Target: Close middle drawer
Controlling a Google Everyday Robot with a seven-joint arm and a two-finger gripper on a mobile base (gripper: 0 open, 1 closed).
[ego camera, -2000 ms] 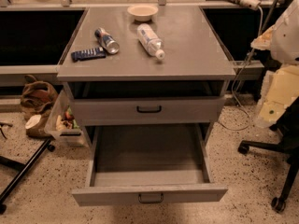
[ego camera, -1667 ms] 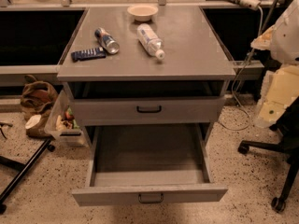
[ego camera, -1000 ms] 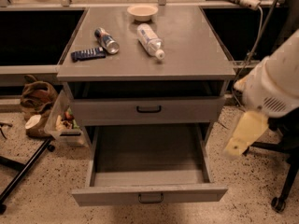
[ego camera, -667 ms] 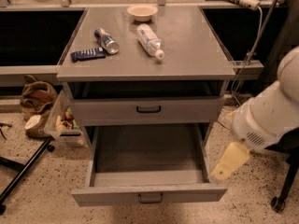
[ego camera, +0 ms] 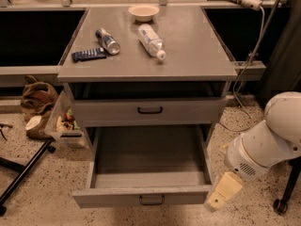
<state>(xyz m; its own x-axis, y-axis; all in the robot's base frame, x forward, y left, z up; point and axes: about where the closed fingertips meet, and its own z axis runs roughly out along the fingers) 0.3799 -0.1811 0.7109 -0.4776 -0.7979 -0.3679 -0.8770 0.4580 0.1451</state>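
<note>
Noted pincer low and nearest, cream-coloured, on the white arm; spread, but cannot tell whether touching the drawer corner beside it. Just left of it, middle drawer pulled far out, dark handle centred on the front panel. Farther, up-left of the pincer: upper drawer, then cabinet top with bottle, can, dark blue packet and, farthest, bowl.

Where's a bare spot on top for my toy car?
Right of the water bottle and along the front edge is bare. Crowded: bowl, can and blue packet, back left. The claw hangs low, beside the middle drawer's right front corner.
</note>
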